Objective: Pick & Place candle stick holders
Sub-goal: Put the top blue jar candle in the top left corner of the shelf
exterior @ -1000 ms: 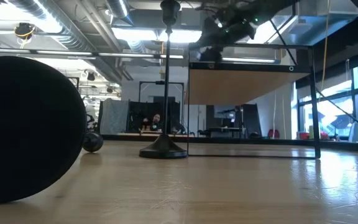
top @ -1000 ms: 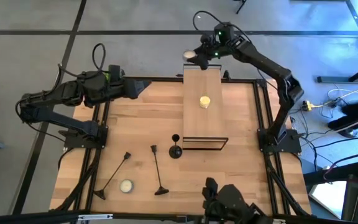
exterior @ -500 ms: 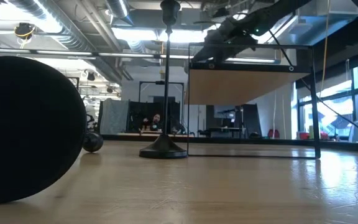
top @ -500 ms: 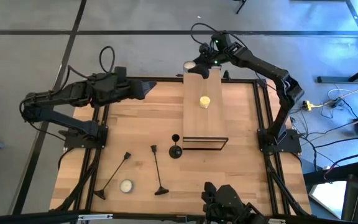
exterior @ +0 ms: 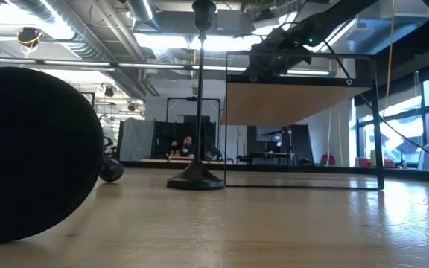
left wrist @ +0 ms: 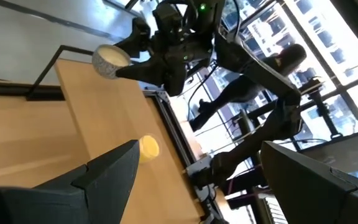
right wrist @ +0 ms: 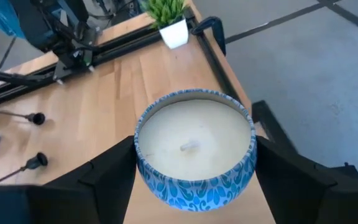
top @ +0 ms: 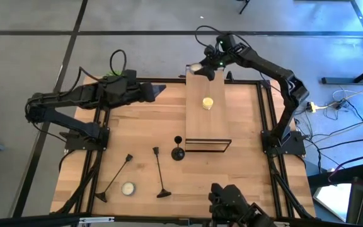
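One black candle stick holder (top: 178, 151) stands upright on its round base by the near end of a raised wooden shelf (top: 205, 120); it also shows in the low view (exterior: 199, 97). Two tall holders (top: 115, 178) (top: 160, 171) lie flat on the table. My right gripper (top: 197, 67) is shut on a blue-patterned tin candle (right wrist: 194, 146) at the shelf's far end. My left gripper (top: 157, 91) is open and empty, in the air over the table's far left part. My right gripper pinches the tin candle's round side wall (right wrist: 143, 163) between its two fingers, one on each side. The fingers (right wrist: 291, 180) come from the table's far side, slanting down. The tin stays upright, wax up, over the shelf's far edge; whether it rests there I cannot tell.
A yellow candle (top: 207, 103) sits on the shelf. A white candle (top: 128, 188) lies on the table between the two fallen holders. A small green potted plant (right wrist: 169, 18) stands at the table's edge. One fallen holder's round base (exterior: 28, 152) fills the low view's left.
My right gripper has carried the tin candle a little toward the table's near edge, onto the shelf's far end, keeping it upright. My left gripper has gone toward the table's right edge, staying open.
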### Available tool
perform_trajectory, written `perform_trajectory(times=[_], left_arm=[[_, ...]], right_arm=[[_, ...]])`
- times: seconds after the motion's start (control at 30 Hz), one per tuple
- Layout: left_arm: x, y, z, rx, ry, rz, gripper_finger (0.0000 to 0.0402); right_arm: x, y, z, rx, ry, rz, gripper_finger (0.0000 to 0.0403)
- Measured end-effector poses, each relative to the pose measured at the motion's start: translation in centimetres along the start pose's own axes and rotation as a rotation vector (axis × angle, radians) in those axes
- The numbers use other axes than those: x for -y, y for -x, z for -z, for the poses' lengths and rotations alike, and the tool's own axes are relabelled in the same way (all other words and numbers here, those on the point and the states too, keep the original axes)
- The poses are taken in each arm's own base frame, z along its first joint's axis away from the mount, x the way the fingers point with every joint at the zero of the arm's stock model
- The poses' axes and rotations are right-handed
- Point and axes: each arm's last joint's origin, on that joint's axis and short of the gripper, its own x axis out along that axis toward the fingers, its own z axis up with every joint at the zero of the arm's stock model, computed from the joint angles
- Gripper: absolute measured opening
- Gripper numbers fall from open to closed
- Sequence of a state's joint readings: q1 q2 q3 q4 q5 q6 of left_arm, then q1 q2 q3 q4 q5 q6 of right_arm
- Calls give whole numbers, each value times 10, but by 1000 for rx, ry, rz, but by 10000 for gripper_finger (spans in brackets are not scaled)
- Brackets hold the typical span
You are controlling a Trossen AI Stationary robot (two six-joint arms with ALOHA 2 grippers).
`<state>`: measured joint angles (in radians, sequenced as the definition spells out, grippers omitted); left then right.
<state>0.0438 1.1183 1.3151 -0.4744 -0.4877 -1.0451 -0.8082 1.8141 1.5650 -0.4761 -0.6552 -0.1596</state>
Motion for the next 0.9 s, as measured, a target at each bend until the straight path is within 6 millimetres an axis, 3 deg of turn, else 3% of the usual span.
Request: perform_trajectory(times=[0.2, 0.63, 0.9], left_arm=[[3, 1, 7, 5, -5, -2, 331], [8, 4, 17, 16, -12, -7, 331], [10, 7, 20, 16, -16, -2, 331]], right_arm=[[-6, -6, 5, -78, 26, 84, 289], [-39, -20, 0, -111, 52, 169, 289], [-40, -20, 3, -151, 19, 197, 289]])
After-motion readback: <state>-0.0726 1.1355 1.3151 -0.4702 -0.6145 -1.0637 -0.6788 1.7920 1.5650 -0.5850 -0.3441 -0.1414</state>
